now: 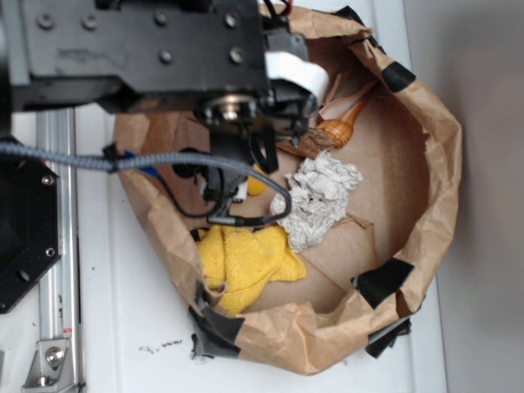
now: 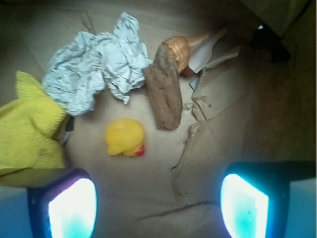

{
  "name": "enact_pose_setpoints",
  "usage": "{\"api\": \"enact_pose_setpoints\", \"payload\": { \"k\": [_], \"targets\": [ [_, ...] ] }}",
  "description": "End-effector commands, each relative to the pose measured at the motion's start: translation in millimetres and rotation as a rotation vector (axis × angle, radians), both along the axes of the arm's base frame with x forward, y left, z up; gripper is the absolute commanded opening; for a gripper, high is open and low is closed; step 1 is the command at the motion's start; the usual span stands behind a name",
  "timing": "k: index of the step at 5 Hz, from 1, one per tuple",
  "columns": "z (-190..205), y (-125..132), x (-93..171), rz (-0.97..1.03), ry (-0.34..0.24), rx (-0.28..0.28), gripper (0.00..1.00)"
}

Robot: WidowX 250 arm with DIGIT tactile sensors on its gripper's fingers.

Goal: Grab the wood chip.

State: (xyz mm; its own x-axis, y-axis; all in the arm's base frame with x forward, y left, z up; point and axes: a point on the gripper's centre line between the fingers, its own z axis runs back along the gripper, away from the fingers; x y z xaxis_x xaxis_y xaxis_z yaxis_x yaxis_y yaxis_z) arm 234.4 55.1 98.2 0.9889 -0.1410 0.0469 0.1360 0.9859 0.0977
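Note:
The wood chip [image 2: 163, 94] is a rough dark brown chunk lying on the brown paper floor, its far end against the spiral seashell. In the exterior view the wood chip [image 1: 309, 143] shows just right of the arm. My gripper [image 2: 158, 203] is open and empty, with both pads lit, and hovers above the floor nearer than the chip. A yellow rubber duck [image 2: 126, 137] lies between the gripper and the chip, a little left. In the exterior view my gripper [image 1: 229, 168] is mostly hidden under the arm.
Crumpled white paper [image 2: 94, 64] lies left of the chip. A yellow cloth [image 2: 27, 124] is at the far left. Torn brown paper flaps [image 2: 208, 104] lie right of the chip. The brown paper bag wall [image 1: 434, 164], taped with black, rings everything.

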Motion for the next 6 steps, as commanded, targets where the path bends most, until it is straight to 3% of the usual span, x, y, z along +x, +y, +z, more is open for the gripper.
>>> {"api": "enact_pose_setpoints", "payload": {
  "k": [1, 4, 6],
  "targets": [
    [-22, 9, 16, -0.01, -0.111, 0.01, 1.0],
    [-53, 20, 35, -0.033, -0.065, 0.015, 1.0],
    [-59, 20, 45, -0.01, -0.074, -0.05, 1.0]
  ]
}}
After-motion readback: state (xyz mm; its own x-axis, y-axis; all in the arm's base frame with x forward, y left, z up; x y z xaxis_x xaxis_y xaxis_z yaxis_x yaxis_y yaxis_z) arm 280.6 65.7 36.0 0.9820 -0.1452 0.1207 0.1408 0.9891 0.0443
